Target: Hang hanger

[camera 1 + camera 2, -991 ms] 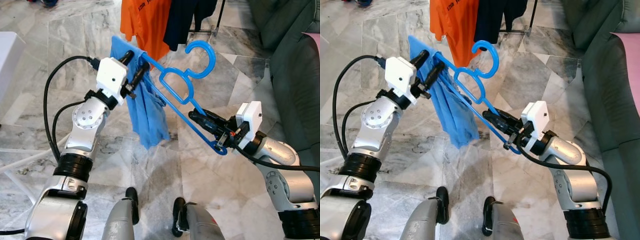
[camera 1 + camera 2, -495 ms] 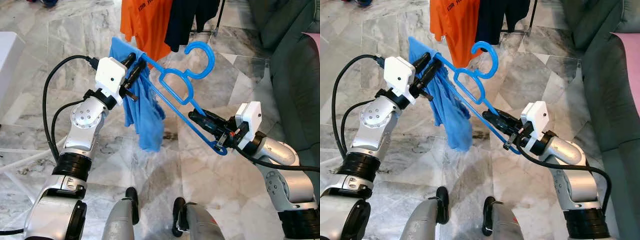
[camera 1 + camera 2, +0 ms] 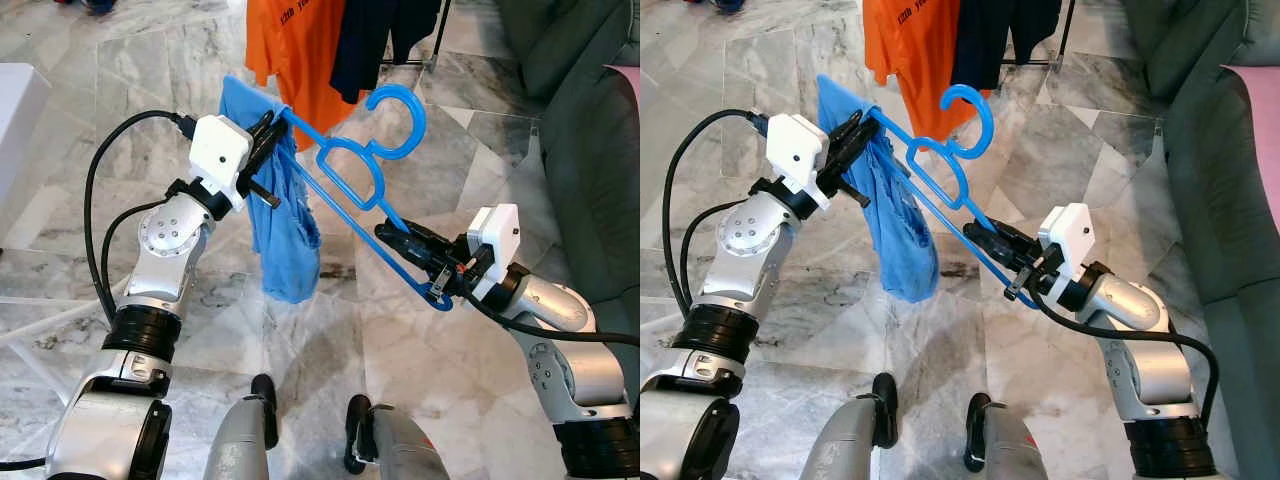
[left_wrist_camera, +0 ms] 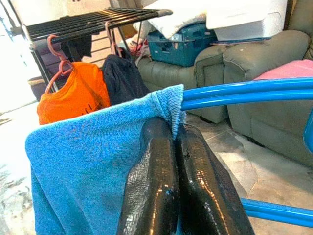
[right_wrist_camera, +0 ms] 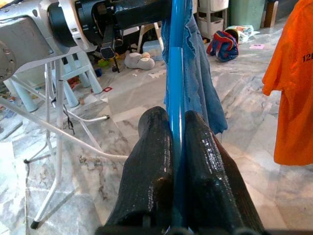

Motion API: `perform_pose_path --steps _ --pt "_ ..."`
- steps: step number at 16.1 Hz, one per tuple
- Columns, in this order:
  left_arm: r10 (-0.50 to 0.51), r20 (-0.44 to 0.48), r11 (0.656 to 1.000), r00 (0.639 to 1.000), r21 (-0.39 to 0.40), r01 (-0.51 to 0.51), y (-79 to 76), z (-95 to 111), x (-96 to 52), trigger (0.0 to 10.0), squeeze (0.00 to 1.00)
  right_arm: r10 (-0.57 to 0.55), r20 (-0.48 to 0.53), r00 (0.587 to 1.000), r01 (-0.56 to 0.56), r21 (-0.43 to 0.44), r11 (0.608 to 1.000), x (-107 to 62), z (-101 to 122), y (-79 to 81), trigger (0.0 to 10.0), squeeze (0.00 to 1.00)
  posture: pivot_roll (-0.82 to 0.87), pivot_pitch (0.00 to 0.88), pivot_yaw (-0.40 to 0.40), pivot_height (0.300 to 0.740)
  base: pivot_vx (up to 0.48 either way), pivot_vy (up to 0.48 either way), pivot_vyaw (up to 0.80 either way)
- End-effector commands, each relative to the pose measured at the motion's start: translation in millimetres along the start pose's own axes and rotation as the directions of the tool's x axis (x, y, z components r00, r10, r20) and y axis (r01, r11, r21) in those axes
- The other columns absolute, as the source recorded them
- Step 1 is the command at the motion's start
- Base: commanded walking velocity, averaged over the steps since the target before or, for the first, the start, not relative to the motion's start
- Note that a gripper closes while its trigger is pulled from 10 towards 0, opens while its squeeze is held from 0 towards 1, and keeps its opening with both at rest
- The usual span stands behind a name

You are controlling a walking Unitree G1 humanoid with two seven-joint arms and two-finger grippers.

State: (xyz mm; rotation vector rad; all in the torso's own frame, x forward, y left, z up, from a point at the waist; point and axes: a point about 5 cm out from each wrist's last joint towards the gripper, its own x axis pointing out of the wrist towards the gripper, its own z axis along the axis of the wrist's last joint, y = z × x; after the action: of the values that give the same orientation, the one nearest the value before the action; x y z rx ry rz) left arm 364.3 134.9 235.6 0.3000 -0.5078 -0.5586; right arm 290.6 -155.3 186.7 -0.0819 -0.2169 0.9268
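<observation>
A blue plastic hanger [image 3: 420, 118] slants in the air between my two arms, hook uppermost. My right gripper [image 3: 388, 234] is shut on the hanger's lower end, and its bar [image 5: 176, 58] runs out between the two black fingers. A blue garment [image 3: 290, 230] hangs bunched from the hanger's upper end. My left gripper [image 3: 270, 132] is shut there on the blue garment's edge [image 4: 168, 105], right beside the hanger's bars [image 4: 244, 90]. A black drying rack [image 4: 88, 22] stands further off behind the cloth.
An orange shirt [image 3: 300, 50] and a dark garment [image 3: 365, 40] hang from the rack just beyond the hanger. A grey-green sofa [image 3: 590, 130] lines the right side. White stool legs [image 5: 54, 147] stand on the marble floor to my left. My feet [image 3: 265, 400] show below.
My left gripper's fingers have come together on the blue garment at the hanger's upper end. The cloth now hangs narrower and more bunched. The right arm has barely moved.
</observation>
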Motion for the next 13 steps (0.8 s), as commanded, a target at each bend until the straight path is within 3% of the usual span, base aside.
perform_pose_path --steps 1,6,8,13 --pt "-0.026 0.022 1.0 0.999 0.01 0.026 -2.7 4 -0.5 0.0 0.0 0.012 0.018 1.0 -0.012 -0.009 1.0 1.6 0 4.2 10.0 0.0 0.03 0.325 0.019 0.74 0.0 0.0 0.0" --pt "-0.049 0.113 0.996 0.992 0.084 0.039 -5.8 25 5.2 0.0 0.0 -0.037 -0.023 0.999 0.037 -0.028 0.999 3.1 -9 -1.2 10.0 0.0 0.03 0.33 0.019 0.74 0.0 0.0 0.0" --pt "-0.096 0.141 0.989 0.985 0.124 0.079 -14.3 32 5.0 0.0 0.0 -0.056 -0.072 0.996 0.053 -0.037 0.998 3.8 -18 -3.5 10.0 0.0 0.04 0.33 0.016 0.74 0.0 0.0 0.0" --pt "-0.158 0.153 0.983 0.976 0.122 0.14 -31.0 34 -0.8 0.0 0.0 -0.126 -0.082 0.989 0.122 -0.051 0.991 10.9 -23 -13.7 10.0 0.0 0.04 0.334 0.015 0.74 0.0 0.0 0.0"
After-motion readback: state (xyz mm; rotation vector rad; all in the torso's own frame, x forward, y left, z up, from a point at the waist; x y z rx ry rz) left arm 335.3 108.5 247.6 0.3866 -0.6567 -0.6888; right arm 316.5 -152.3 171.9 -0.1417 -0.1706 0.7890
